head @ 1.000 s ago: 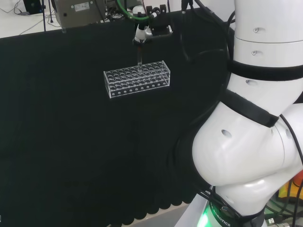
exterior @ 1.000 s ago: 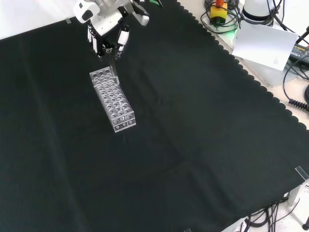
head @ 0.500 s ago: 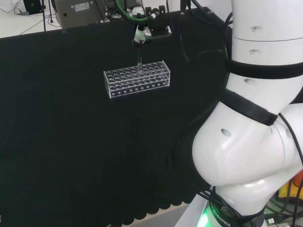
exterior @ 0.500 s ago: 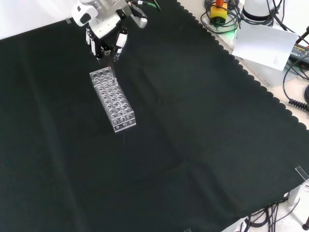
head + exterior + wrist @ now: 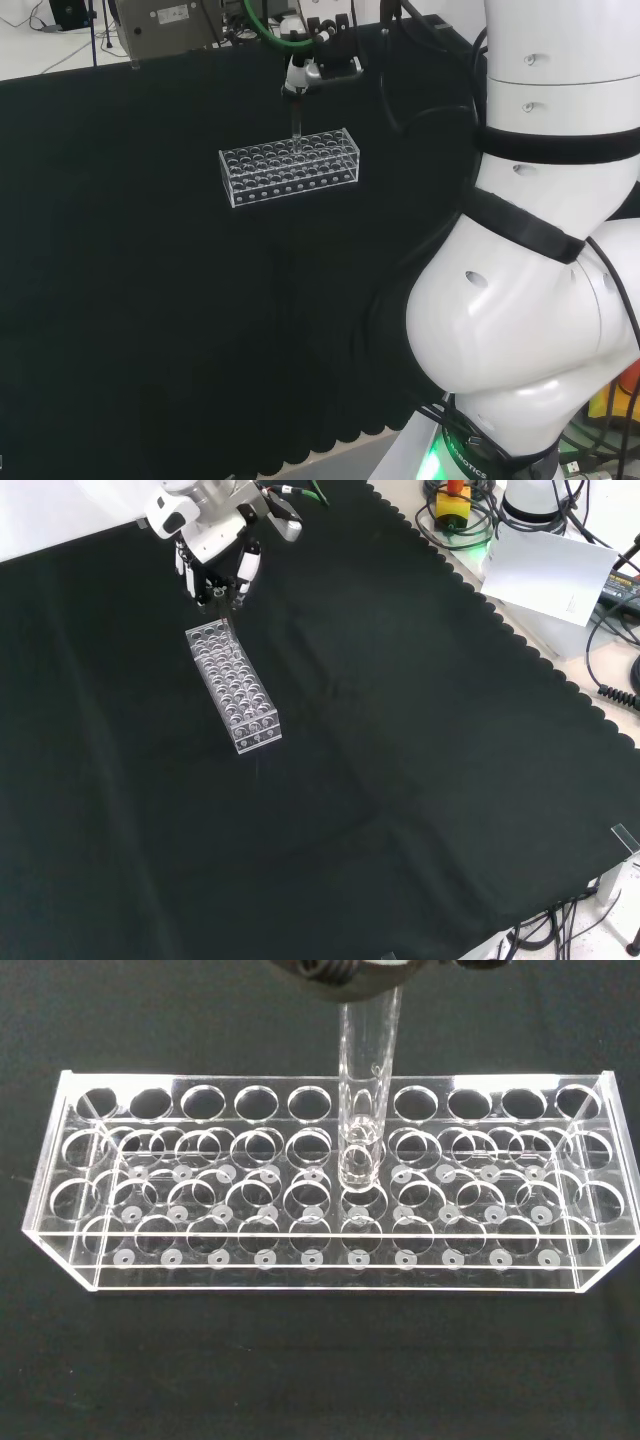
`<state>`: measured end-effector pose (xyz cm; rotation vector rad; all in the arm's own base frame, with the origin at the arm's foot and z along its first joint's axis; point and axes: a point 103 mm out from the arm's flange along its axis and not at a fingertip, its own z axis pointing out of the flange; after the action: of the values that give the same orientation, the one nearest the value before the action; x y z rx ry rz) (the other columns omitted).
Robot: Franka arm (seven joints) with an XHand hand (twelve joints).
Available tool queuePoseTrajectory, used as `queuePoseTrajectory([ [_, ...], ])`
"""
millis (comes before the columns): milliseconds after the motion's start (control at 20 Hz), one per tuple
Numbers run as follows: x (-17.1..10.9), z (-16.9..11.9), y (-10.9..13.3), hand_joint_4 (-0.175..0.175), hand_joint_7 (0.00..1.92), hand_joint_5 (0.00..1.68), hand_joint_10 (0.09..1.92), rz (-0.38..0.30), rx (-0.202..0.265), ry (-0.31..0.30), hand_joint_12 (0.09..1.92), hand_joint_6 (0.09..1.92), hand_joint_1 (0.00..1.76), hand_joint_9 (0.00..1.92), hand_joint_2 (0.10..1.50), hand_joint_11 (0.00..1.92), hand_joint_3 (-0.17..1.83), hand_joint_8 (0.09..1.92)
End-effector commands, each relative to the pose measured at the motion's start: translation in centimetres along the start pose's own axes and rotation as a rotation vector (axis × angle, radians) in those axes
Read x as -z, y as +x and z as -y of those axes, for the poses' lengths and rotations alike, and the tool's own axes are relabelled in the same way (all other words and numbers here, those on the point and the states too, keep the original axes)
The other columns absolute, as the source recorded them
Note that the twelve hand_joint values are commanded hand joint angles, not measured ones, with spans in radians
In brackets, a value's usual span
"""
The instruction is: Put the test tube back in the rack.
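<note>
Black cloth (image 5: pixel 420 780) is covering the bench, and a clear plastic rack (image 5: pixel 233 688) of round holes is lying on it, serving here as the landmark. In the front view the hand (image 5: pixel 213 550) is hanging just beyond the rack's far end; in the head view the hand (image 5: pixel 300 72) is sitting above the rack's (image 5: pixel 289 167) far long edge, a little right of its middle. Its fingers are curling round the top of a clear test tube (image 5: pixel 364 1090), pinching it so that it is hanging upright. In the wrist view the tube is pointing down over the rack (image 5: pixel 330 1185), its rounded lower end lying over a hole near the middle of the rows; whether it is already inside that hole I cannot tell. In the head view the test tube (image 5: pixel 296 118) is reaching down from the hand to the rack's top edge.
</note>
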<state>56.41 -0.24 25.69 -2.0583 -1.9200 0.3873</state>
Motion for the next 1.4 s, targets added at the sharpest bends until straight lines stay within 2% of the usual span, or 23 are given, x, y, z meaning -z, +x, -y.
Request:
queuePoseTrajectory([
  [50, -0.3, -0.9, -0.5, -0.175, 1.75, 1.14, 0.61, 0.002, 0.001, 0.021, 1.18, 0.65, 1.41, 1.25, 0.99, 0.87, 0.0, 0.33],
  [500, -1.2, -0.9, -0.9, -0.175, 1.75, 1.14, 0.61, 0.001, -0.007, 0.013, 1.18, 0.66, 1.41, 1.25, 1.0, 0.88, 0.0, 0.33],
  [1400, -2.3, -0.6, -1.1, -0.175, 1.76, 1.14, 0.61, 0.002, 0.0, 0.043, 1.18, 0.66, 1.41, 1.25, 1.0, 0.88, 0.0, 0.33],
])
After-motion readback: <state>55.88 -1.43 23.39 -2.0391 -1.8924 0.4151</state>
